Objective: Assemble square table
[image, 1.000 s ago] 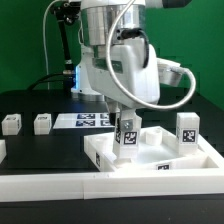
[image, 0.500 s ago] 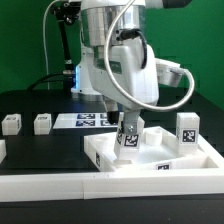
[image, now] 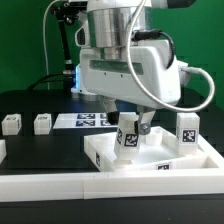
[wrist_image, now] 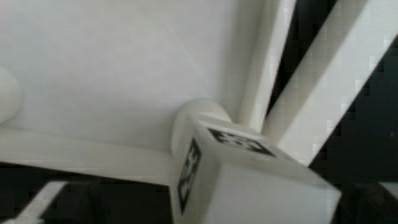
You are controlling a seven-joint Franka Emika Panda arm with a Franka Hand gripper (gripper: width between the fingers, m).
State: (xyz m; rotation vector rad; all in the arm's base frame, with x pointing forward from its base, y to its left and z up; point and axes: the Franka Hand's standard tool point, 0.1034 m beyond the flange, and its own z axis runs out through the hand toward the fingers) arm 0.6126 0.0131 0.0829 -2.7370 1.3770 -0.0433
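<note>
1. Fitting a leg post [image: 127,138], upright in the corner socket of the slab [image: 105,158] on the exterior view's left.
2. Wide-spread gripper [image: 131,124] astride it, grasping nothing.
3. Next, likely: lifting clear, then fetching 1 of 2 loose posts [image: 42,122].

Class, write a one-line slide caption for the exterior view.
Open fingers flank a tagged leg on the table slab.

Smooth white plastic square table [image: 105,156], matt black worktop [image: 40,152]
</note>
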